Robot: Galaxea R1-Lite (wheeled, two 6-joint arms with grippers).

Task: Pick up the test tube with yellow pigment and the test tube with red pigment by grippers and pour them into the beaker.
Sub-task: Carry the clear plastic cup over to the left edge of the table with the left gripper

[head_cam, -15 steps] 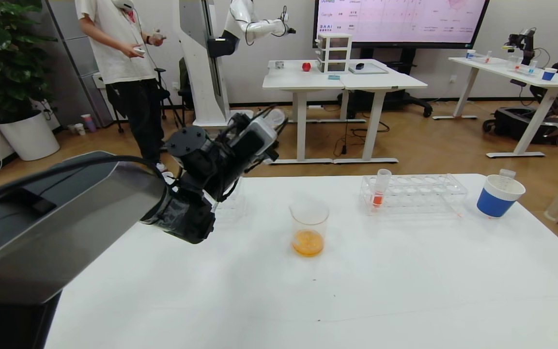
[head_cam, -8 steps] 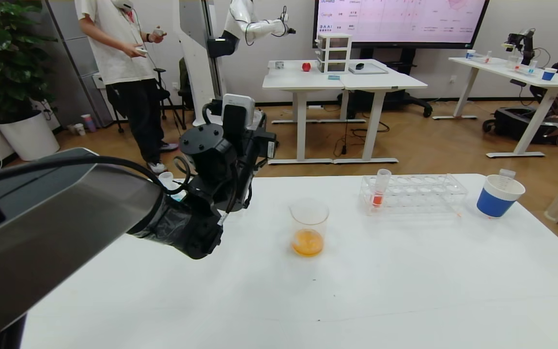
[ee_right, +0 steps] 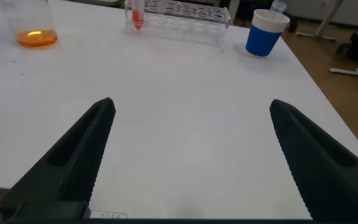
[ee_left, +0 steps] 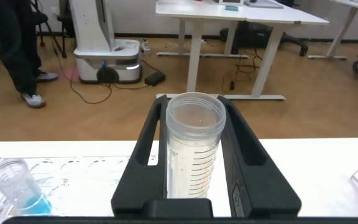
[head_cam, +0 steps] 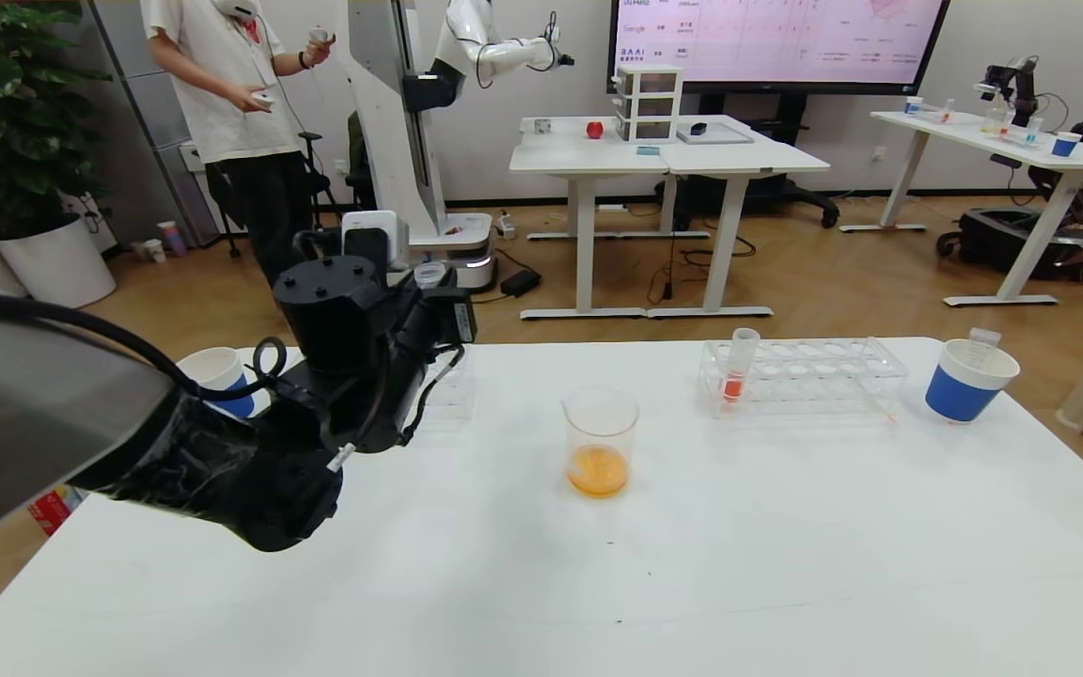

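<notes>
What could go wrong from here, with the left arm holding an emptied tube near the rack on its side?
1. The left gripper is shut on an upright, empty test tube above the left rack; a misaligned descent could knock the tube with blue liquid standing there.
2. The beaker of orange liquid stands close beside that arm, so a sideways swing might tip it.
3. The right gripper, jaws open, hovers low over the table.

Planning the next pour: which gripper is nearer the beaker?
Left. The left gripper, shut on an empty clear plastic tube, hangs left of the clear glass beaker of orange liquid; the open right gripper is nearer the front.
</notes>
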